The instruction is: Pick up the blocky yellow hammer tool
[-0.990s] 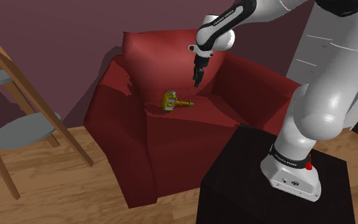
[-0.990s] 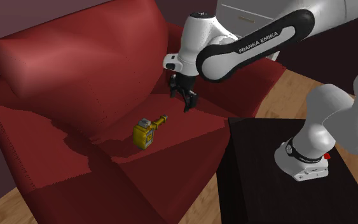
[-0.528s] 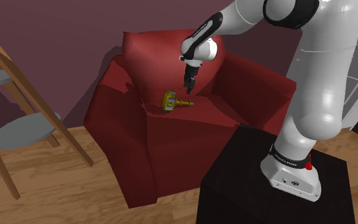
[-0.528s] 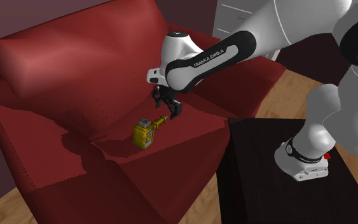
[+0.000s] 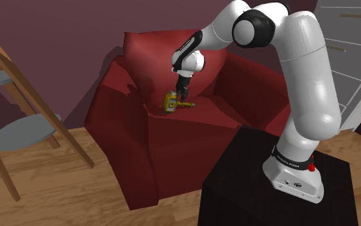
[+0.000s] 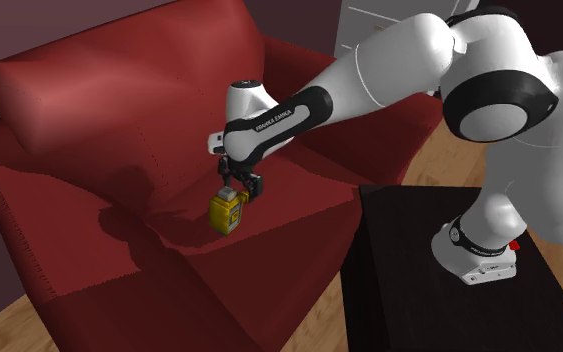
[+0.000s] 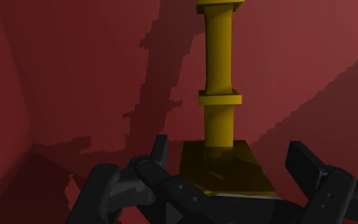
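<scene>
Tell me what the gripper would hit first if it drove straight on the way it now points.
Most likely the boxy head of the blocky yellow hammer, lying on the red armchair just ahead of the open black gripper. Nothing else seems to lie between, though the gap is hard to judge.

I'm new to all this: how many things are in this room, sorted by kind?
Furniture: 3 (red armchair, white drawer unit, wooden rack with grey shelves)
Tools: 1 (blocky yellow hammer)
Robot gear: 2 (white robot arm, black box stand)
Total: 6
</scene>
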`<state>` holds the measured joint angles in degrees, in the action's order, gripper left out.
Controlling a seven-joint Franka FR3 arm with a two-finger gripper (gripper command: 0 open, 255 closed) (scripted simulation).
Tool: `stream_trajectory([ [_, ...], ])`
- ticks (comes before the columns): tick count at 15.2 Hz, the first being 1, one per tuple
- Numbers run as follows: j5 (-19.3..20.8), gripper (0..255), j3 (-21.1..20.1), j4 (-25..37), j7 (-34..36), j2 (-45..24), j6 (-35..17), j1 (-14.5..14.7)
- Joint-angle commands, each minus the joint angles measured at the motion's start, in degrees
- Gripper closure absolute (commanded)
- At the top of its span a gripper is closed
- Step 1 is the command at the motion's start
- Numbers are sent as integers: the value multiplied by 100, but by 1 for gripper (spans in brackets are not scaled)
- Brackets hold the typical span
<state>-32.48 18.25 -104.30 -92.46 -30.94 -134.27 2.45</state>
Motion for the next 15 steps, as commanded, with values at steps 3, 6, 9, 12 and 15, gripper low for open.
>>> stream_trajectory([
  [3, -160, 0, -118, 121, -212, -311, -146, -112],
  [6, -255, 0, -183, 140, -302, -474, -279, -155],
  [9, -272, 0, -196, 145, -319, -506, -304, -164],
  [12, -275, 255, -196, 142, -327, -507, -305, -169],
  [15, -275, 255, -196, 140, -327, -505, -306, -169],
])
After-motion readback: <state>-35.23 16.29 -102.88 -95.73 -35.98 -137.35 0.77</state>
